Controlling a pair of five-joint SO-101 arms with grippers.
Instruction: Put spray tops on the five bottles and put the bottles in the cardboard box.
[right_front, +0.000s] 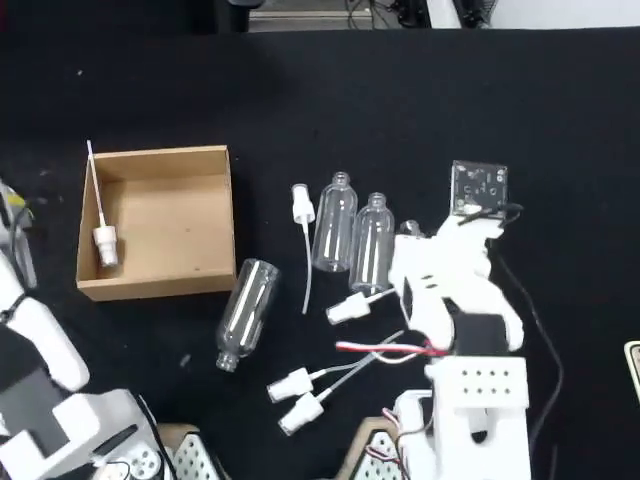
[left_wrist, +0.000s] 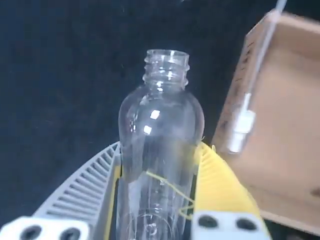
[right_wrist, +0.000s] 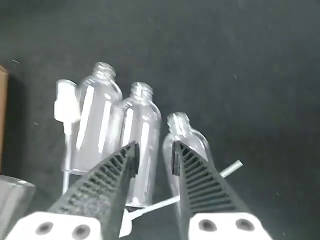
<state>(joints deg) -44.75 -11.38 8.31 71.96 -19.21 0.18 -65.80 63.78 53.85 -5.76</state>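
The left end effector (left_wrist: 159, 160) is clamped on a clear bottle (left_wrist: 162, 115), neck bare and open, right beside the cardboard box (left_wrist: 240, 85) at the bench's left edge. That's the first worry: a loose spray top (left_wrist: 240, 132) leans inside the box with no bottle under it, so if this one goes in uncapped, both would need fishing out. The plastic looks slick and round too, so it may twist or slip in the grip. Mid-bench, the right end effector (right_wrist: 154, 147) has its jaws a little apart, poised over three bottles packed side by side: the left bottle (right_wrist: 97, 110), the middle bottle (right_wrist: 140, 125) and the right-hand bottle (right_wrist: 182, 135). That's a tight spot. I'd judge a close here could pinch between neighbours or send them rolling, and a dip tube (right_wrist: 230, 169) lies across underneath, easy to snag. A fifth bottle (right_front: 245, 315) lies on its side by the box's near right corner, free to roll if nudged. Two more spray tops (right_front: 290, 385) sit near the near edge.
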